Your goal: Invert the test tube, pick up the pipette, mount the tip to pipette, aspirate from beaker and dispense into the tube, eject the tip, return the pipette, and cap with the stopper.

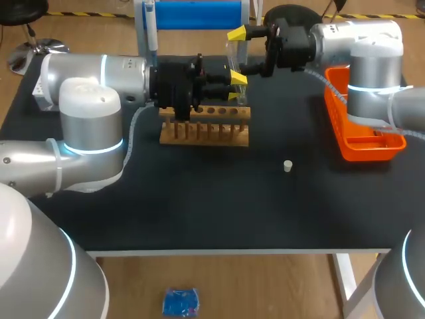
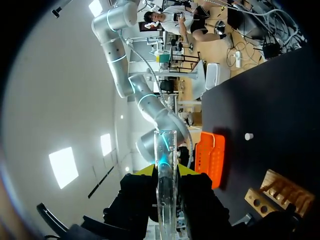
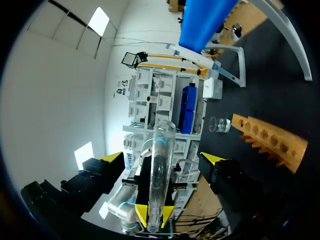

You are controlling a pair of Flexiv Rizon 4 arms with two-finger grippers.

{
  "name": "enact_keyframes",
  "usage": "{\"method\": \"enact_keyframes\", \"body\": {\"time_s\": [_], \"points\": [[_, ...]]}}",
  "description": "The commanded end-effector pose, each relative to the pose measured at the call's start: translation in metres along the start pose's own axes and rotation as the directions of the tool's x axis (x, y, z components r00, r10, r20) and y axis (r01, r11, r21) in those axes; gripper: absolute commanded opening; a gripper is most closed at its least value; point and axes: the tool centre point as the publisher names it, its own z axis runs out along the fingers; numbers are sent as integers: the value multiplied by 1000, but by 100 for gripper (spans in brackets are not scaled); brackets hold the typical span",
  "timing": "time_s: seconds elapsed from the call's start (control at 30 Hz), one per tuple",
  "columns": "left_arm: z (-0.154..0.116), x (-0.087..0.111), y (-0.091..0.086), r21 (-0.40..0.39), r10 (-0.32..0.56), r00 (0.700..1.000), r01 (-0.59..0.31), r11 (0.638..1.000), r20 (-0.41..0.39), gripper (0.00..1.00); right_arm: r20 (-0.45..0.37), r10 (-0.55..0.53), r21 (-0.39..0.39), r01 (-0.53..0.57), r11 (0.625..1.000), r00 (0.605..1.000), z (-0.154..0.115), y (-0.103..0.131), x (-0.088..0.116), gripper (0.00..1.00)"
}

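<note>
Above the wooden rack (image 1: 204,126), in the head view, the test tube (image 1: 235,63) stood up in the air. The left pincer (image 1: 236,88) pinched it low down. The right pincer (image 1: 243,50) sat around its top part. The little stopper (image 1: 287,165) lay alone on the table (image 1: 199,199), well apart from the rack.

From the left wrist, the tube sat between the left pincer's two yellow tips, and both tips pressed on it. The glass looked smooth, so I think it could slide if the hold got weak.

From the right wrist, the right pincer was spread wide. Its yellow tips stood on each side of the tube and did not touch it. The beaker (image 3: 220,125) stood near the end of the rack.

I think the danger was in the hand-over. If the right pincer had let go before the left one had squeezed, the tube would have dropped on the rack or table and might have broken. If the left pincer had shut off to one side, it could have pushed the tube crooked. A squeeze too hard could crack the glass.
</note>
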Motion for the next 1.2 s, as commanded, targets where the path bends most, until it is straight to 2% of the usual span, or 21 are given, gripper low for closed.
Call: {"method": "enact_keyframes", "body": {"time_s": [0.03, 0.17, 0.27, 0.33, 0.5, 0.53, 0.57, 0.6, 1.2], "points": [[0, 0, 0, -2, 3, 1000, -2, 1000, 2, 0, 5, -167, -7, 167, 986, 986, -27, -7, 7, 100], [0, 0, 0, -2, 3, 1000, -2, 1000, 2, 0, -1, -312, 6, 312, 950, 950, -52, -11, 11, 100], [0, 0, 0, -2, 3, 1000, -2, 1000, 2, 0, -19, -424, 36, 424, 905, 905, -68, -15, 11, 100], [0, 0, 0, -2, 3, 1000, -2, 1000, 2, 0, -12, -535, 72, 535, 842, 845, -76, -17, 7, 100], [0, 0, 0, -2, 3, 1000, -2, 1000, 2, 0, -24, -692, 152, 687, 711, 722, -89, -26, -7, 100], [0, 0, 0, -2, 3, 1000, -2, 1000, 2, 0, -13, -742, 159, 734, 661, 671, -91, -28, -10, 100], [0, 0, 0, -2, 3, 1000, -2, 1000, 2, 0, 23, -821, 157, 809, 566, 570, -94, -29, -14, 100], [0, 0, 0, -2, 3, 1000, -2, 1000, 2, 0, 72, -893, 154, 879, 450, 445, -96, -28, -18, 100], [0, 0, 0, -2, 3, 1000, -2, 1000, 2, 0, 72, -893, 154, 879, 450, 445, -96, -28, -18, 100]]}}
